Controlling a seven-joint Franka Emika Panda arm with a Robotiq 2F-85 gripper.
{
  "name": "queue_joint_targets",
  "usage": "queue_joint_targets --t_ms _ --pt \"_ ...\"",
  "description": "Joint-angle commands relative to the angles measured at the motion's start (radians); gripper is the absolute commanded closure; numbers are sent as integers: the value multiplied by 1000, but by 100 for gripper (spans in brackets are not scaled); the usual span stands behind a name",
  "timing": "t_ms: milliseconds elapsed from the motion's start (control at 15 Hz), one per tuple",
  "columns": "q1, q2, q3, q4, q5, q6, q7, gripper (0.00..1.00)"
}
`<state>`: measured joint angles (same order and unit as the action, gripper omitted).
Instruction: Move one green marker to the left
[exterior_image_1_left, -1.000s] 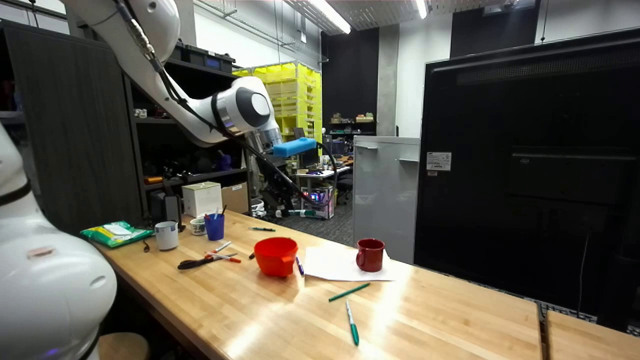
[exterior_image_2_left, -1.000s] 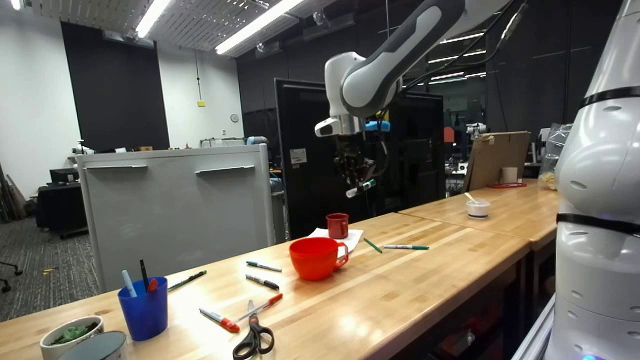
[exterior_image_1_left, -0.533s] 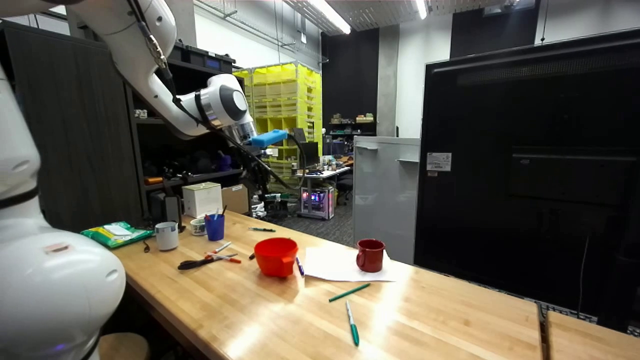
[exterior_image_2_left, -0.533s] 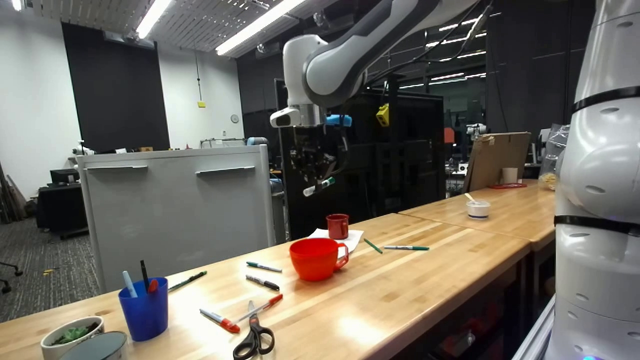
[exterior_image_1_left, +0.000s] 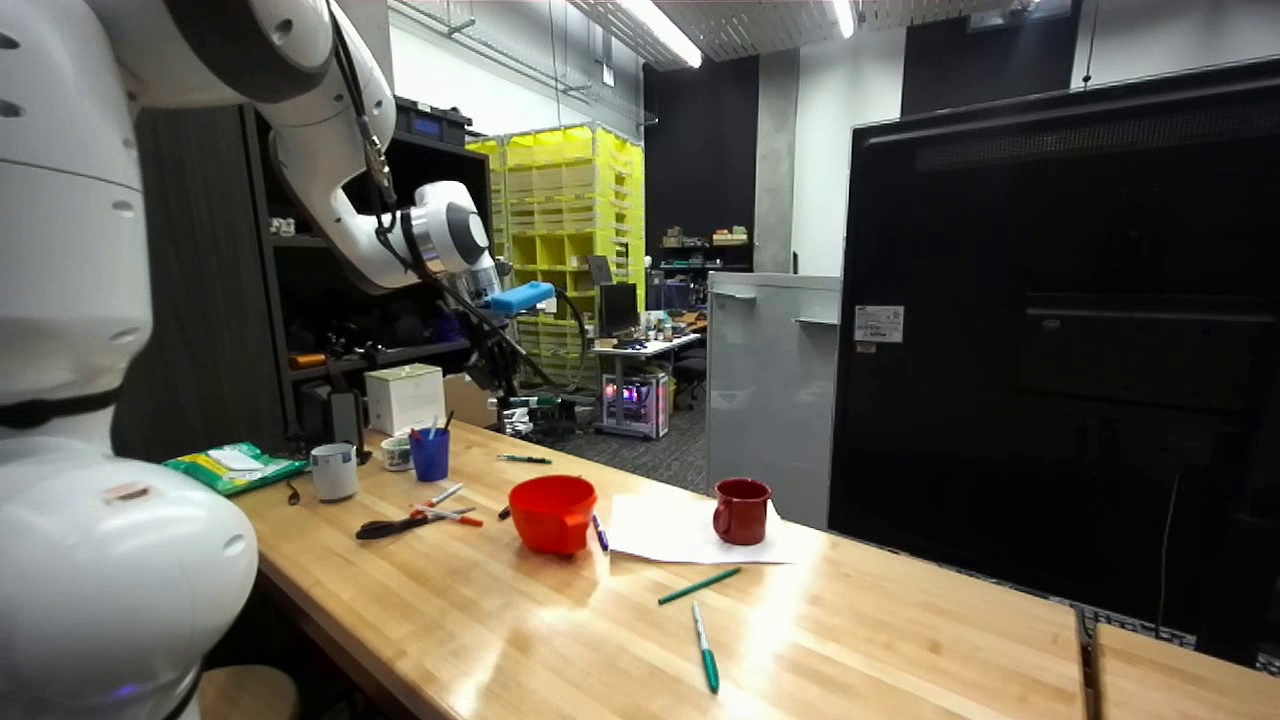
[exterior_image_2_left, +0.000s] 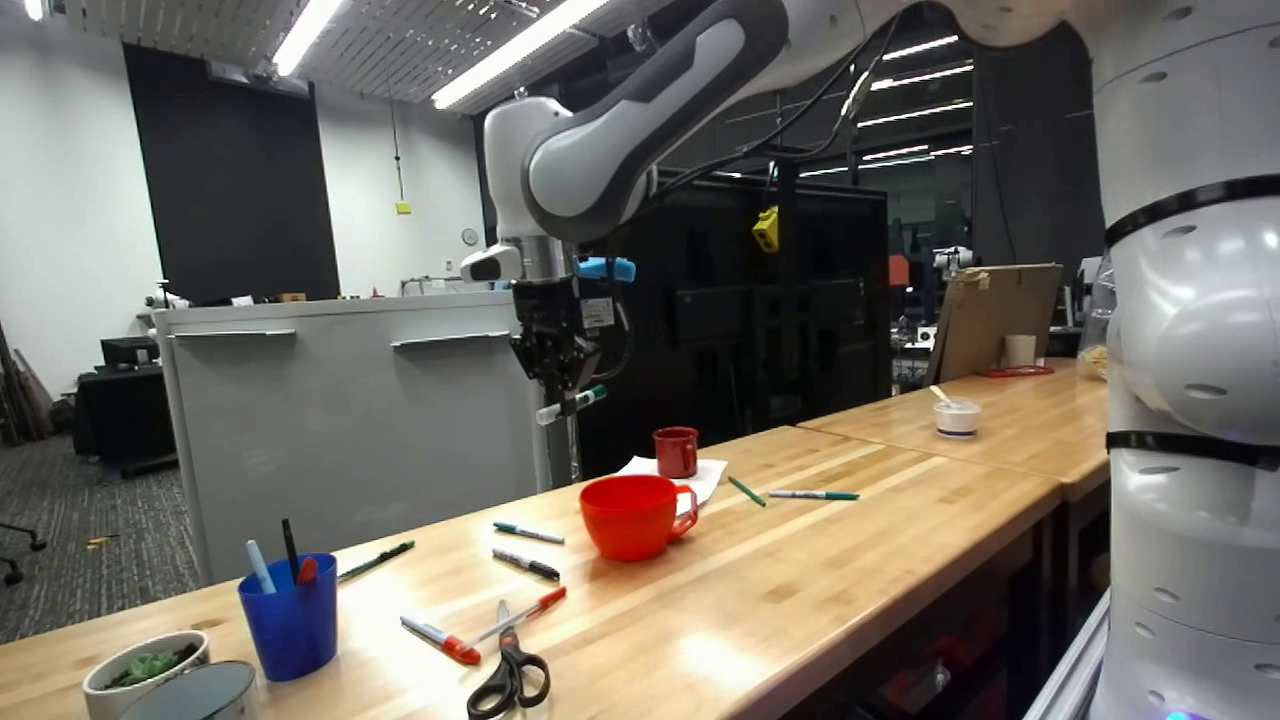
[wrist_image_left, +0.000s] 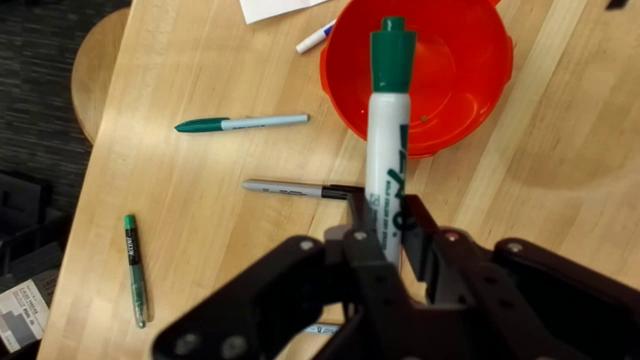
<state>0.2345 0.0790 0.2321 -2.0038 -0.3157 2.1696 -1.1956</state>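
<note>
Green-capped dry-erase marker (wrist_image_left: 387, 125) clamped in the claw (wrist_image_left: 386, 215), held above the bench (wrist_image_left: 200, 250). Since the earlier frame, the wrist (exterior_image_2_left: 545, 258) has shifted left and lower in an exterior view, marker with it; pose near-vertical, claw down. Wrist view: claw hides the marker's rear end and part of a pale pen (wrist_image_left: 322, 328).

Wooden table (exterior_image_2_left: 800, 580), red bowl (exterior_image_2_left: 628, 522) upright near white paper (exterior_image_1_left: 660, 535), black-handled scissors (exterior_image_2_left: 509, 652), blue cup (exterior_image_2_left: 290, 630), black-capped marker (wrist_image_left: 301, 189) near bowl.
</note>
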Motion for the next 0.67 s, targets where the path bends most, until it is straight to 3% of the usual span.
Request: queue_joint_targets --t_ms 0,600 --pt "-1 16 6 17 0 -8 7 80" --pt "0 32 7 38 0 -20 10 80"
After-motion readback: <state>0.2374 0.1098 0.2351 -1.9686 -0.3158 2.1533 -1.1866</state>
